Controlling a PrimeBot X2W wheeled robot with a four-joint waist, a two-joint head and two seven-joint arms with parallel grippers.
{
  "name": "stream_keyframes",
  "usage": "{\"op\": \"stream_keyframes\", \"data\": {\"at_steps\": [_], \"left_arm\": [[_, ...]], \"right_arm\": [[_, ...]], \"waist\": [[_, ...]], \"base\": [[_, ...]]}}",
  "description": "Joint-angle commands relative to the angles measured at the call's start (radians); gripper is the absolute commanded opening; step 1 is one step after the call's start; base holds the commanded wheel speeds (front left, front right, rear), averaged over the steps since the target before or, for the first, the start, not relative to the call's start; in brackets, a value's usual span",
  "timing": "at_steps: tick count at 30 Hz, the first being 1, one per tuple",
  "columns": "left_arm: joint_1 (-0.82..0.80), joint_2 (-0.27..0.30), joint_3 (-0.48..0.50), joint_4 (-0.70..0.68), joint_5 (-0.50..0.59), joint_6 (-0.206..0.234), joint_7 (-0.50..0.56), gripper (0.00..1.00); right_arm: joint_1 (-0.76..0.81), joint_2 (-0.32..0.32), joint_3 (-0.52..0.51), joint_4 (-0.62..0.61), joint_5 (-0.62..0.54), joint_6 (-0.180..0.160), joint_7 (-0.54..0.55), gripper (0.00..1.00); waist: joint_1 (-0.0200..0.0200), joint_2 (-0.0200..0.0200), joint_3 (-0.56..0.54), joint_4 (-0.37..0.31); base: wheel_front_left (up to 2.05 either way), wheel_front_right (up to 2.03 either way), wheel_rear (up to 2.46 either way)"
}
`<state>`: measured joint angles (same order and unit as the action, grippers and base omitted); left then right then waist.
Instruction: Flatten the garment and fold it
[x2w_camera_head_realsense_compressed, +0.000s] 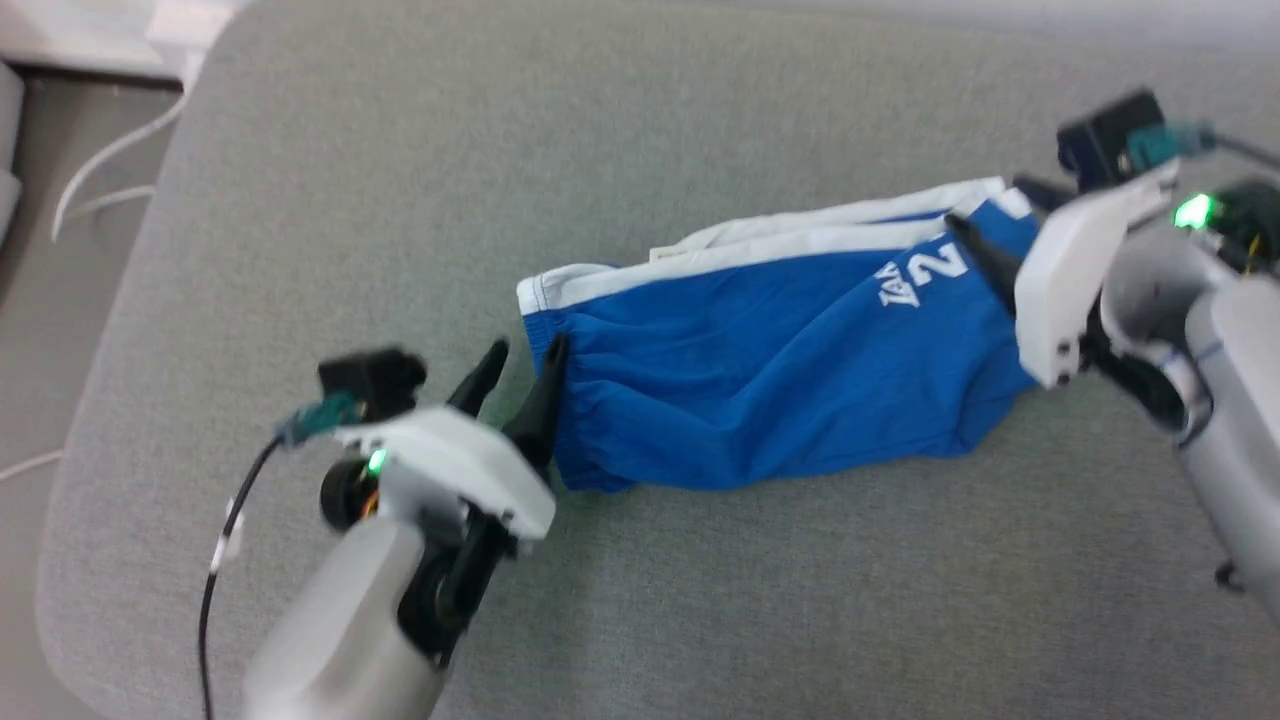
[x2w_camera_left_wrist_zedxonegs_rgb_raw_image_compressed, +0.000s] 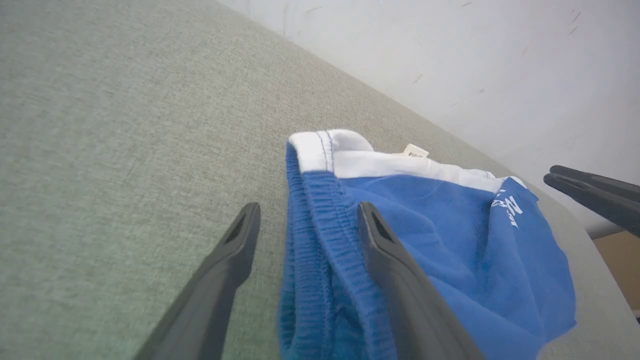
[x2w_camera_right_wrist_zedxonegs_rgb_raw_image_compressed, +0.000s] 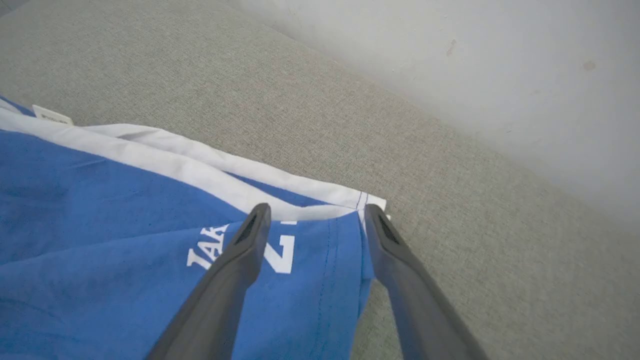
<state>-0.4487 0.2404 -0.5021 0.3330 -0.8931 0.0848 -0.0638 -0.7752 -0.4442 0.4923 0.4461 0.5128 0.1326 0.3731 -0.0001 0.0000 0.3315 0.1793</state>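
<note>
Head view: shorts (x2w_camera_head_realsense_compressed: 760, 380) lie mid-frame on the grey woven cushion (x2w_camera_head_realsense_compressed: 700, 120), long axis from 9 to 2 o'clock, waistband end at 9, leg end at 2, lower edge bunched and not flat. Left gripper (x2w_camera_head_realsense_compressed: 527, 350) sits at the shorts' 9 o'clock, fingers apart at the waistband, clamped on nothing. Right gripper (x2w_camera_head_realsense_compressed: 985, 202) is at the 2 o'clock end, also apart, around the hem corner. Left wrist view: left gripper (x2w_camera_left_wrist_zedxonegs_rgb_raw_image_compressed: 308, 207) straddles the gathered elastic waistband (x2w_camera_left_wrist_zedxonegs_rgb_raw_image_compressed: 320, 220), one finger over bare cushion, the other over blue cloth; contact can't be told. White trim and a small tag (x2w_camera_left_wrist_zedxonegs_rgb_raw_image_compressed: 415, 151) sit at 12 of the band. Right wrist view: right gripper (x2w_camera_right_wrist_zedxonegs_rgb_raw_image_compressed: 317, 207) is spread across the hem corner, one finger over the "2" (x2w_camera_right_wrist_zedxonegs_rgb_raw_image_compressed: 282, 252), the other just past the cloth edge, with white trim (x2w_camera_right_wrist_zedxonegs_rgb_raw_image_compressed: 200, 165) at 11. Handling, my read: thin, light, limp knit, likely slick, so it won't hold shape and will drag and wrinkle on the coarse weave. The layers may also slide over each other. Best holds are the ribbed waistband, thick and grippy, and the stitched hem corner, which is doubled cloth. Pinch both layers at each end and pull apart along the 9–2 line to tension it flat.
</note>
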Motion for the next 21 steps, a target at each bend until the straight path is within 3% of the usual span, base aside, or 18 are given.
{"op": "stream_keyframes", "data": {"at_steps": [1,5,9,15,18,21], "left_arm": [[0.039,0.013,0.003,-0.028,-0.005,0.011,-0.009,1.0],[0.13,0.037,0.004,-0.11,-0.006,0.046,-0.014,1.0],[0.195,0.045,0.002,-0.169,0.005,0.086,-0.03,1.0],[0.227,0.034,-0.017,-0.167,0.027,0.121,-0.044,1.0],[0.222,0.034,-0.023,-0.118,0.048,0.148,-0.05,1.0],[0.217,0.037,-0.024,-0.065,0.07,0.183,-0.055,1.0]], "right_arm": [[0.04,-0.001,-0.014,-0.014,0.011,-0.002,-0.014,1.0],[0.149,0.011,-0.08,-0.072,0.013,-0.002,-0.064,1.0],[0.275,0.056,-0.208,-0.149,-0.026,-0.002,-0.147,1.0],[0.487,0.213,-0.421,-0.32,-0.192,-0.002,-0.309,1.0],[0.576,0.307,-0.467,-0.391,-0.258,-0.002,-0.349,1.0],[0.633,0.36,-0.487,-0.443,-0.295,-0.002,-0.372,1.0]], "waist": [[0.0001,0.0,-0.074,-0.015],[0.0001,0.0,-0.129,-0.027],[0.0001,0.0,-0.168,-0.037],[0.0001,0.0,-0.189,-0.066],[0.0001,0.0,-0.186,-0.092],[0.0001,0.0,-0.18,-0.123]], "base": [[0.0,0.0,0.0],[0.0,0.0,0.0],[0.0,0.0,0.0],[0.0,0.0,0.0],[0.0,0.0,0.0],[0.0,0.0,0.0]]}}
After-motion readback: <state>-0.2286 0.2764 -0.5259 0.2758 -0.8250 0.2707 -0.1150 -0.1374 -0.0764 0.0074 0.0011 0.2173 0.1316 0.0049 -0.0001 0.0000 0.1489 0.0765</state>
